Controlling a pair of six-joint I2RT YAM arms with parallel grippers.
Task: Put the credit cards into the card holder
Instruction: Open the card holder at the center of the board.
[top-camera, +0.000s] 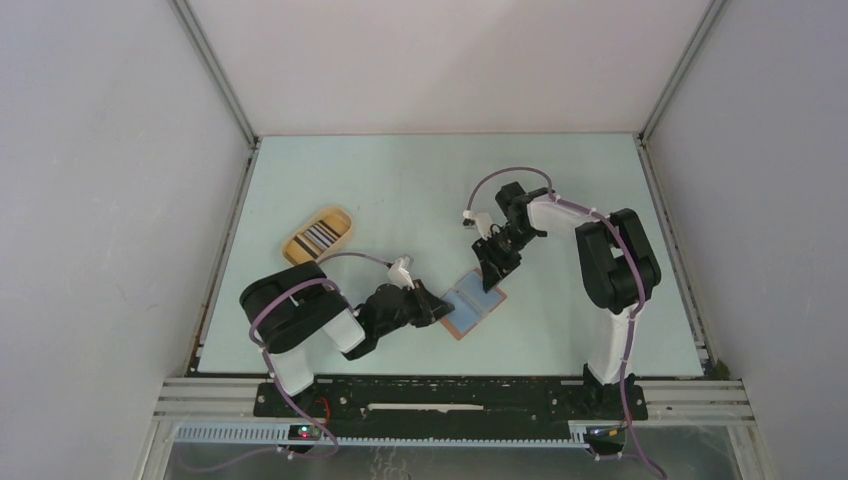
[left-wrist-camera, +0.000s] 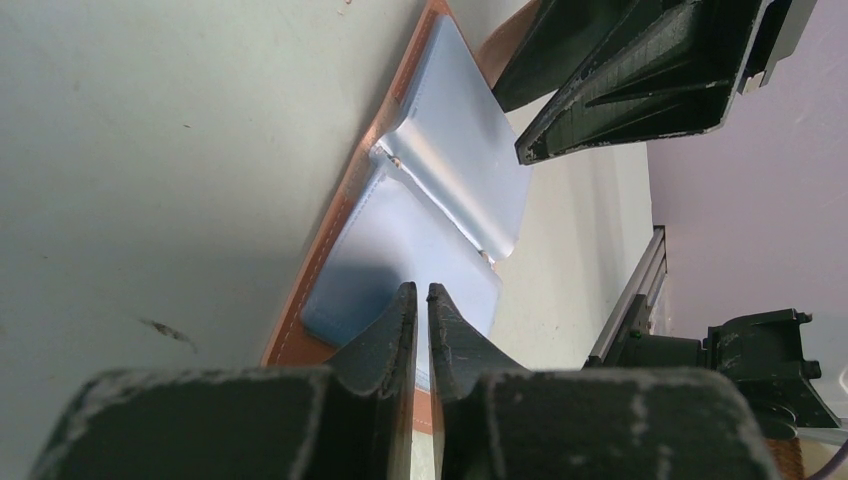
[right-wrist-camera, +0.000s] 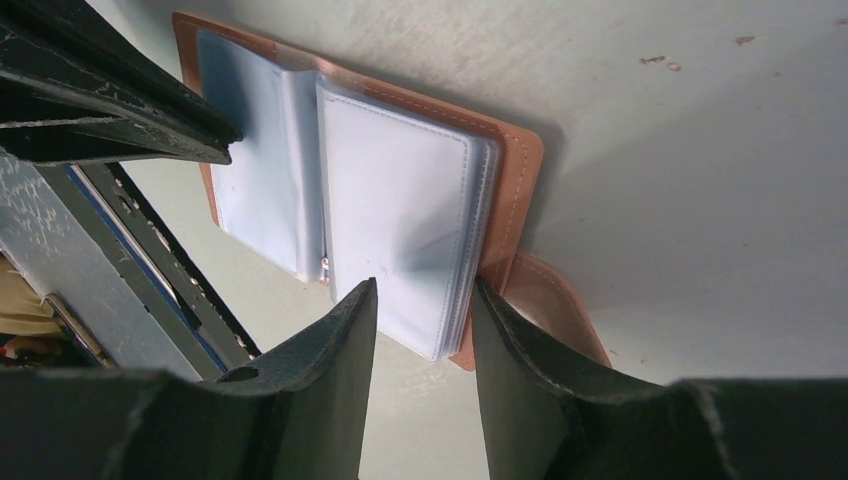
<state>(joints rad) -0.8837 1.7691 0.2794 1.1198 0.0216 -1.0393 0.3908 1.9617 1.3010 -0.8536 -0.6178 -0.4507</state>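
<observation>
White walls close in a pale green surface (top-camera: 400, 180) in the top view. The card holder (top-camera: 478, 305) lies open near the middle. Its long axis runs from near-left to far-right, between the two arms. The left pincer (top-camera: 438, 305) meets its near-left half and the right pincer (top-camera: 492, 272) hangs over its far-right half. The credit cards (top-camera: 322, 233) sit stacked in a yellow oval tray (top-camera: 292, 250), well apart to the far left. That side is closer to the left arm, yet the right arm looks to be the free one for fetching.

From the left wrist, the left pincer (left-wrist-camera: 422, 305) is clenched to a thin slit. Its tips are at the nearer clear sleeve, and nothing is clearly gripped. The holder (left-wrist-camera: 440, 160) shows a reddish-brown stitched border and glossy blue-grey sleeves fanning from the spine.

From the right wrist, the right pincer (right-wrist-camera: 422, 320) is released. Its jaws stand apart astride the near corner of the sleeve stack (right-wrist-camera: 400, 200), and they carry no card. The sleeves in view look empty, so filling probably has yet to start.
</observation>
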